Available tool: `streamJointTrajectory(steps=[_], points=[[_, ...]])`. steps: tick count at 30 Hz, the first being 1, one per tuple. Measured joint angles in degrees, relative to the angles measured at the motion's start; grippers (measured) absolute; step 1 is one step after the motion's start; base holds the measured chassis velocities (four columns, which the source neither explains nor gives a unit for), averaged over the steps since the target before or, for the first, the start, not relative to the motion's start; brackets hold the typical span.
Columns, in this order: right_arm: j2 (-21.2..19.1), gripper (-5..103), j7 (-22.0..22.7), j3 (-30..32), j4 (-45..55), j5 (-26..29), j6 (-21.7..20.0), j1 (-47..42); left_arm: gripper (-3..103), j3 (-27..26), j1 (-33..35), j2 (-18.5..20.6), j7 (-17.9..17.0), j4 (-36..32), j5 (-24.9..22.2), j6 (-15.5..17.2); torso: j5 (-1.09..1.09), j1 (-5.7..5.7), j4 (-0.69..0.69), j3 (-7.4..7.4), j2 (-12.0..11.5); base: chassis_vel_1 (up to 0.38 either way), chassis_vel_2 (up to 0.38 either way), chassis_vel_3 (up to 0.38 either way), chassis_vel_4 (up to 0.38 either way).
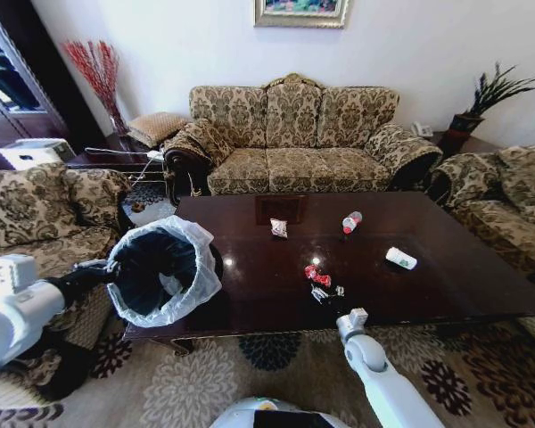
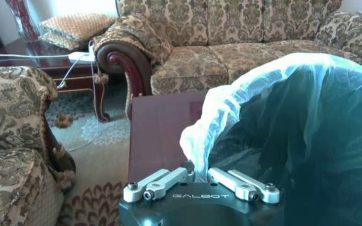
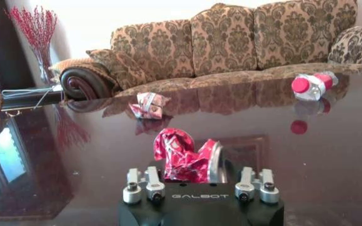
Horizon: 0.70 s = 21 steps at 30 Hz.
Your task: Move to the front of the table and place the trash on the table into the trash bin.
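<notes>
Right wrist view is showing the right gripper [image 3: 200, 176] sitting low on the table [image 3: 332, 155], its jaws spread around the crushed red can [image 3: 182, 157] but not clearly pinching it. A good grasp is calling for closing squarely on the crumpled bulk before lifting, since crushed metal can slip. Beyond it are lying a crumpled paper [image 3: 148, 104] and a bottle with red cap [image 3: 312, 85]. Off the table's left end, the left gripper [image 2: 197, 181] is clamping the bag-lined rim of the trash bin [image 2: 307, 141], holding it tilted toward the table.
</notes>
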Motion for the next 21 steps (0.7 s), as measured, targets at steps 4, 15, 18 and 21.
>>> streamJointTrajectory(steps=[4, 15, 18, 21], points=[[0.08, 43, 0.14, -0.10, 0.45, -0.10, 0.05, -0.29, 0, 0.08, -0.04, -0.45, 0.02, -0.41, 0.10, -0.08, 0.01, 0.00, 0.00, 0.00, 0.00, 0.000, 0.000, 0.000, 0.000], [0.61, 30, 0.80, -0.16, 1.70, 0.31, 0.20, -1.56, 0, -0.24, 0.34, -1.19, 0.50, -1.12, 0.38, -0.41, 0.00, 0.00, 0.00, 0.00, 0.00, 0.000, 0.000, 0.000, 0.000], [0.70, 30, 0.93, -0.17, 2.36, 0.92, 0.21, -1.97, 0, -0.31, 0.41, -1.18, 0.51, -1.25, 0.38, -0.41, 0.00, 0.00, 0.00, 0.00, 0.00, 0.000, 0.000, 0.000, 0.000], [0.59, 30, 0.92, 0.12, 5.24, 3.16, 1.06, -2.86, 0, -0.55, 0.62, -1.06, 0.51, -1.30, 0.37, -0.42, 0.01, 0.00, 0.00, 0.00, 0.00, 0.000, 0.000, 0.000, 0.000]])
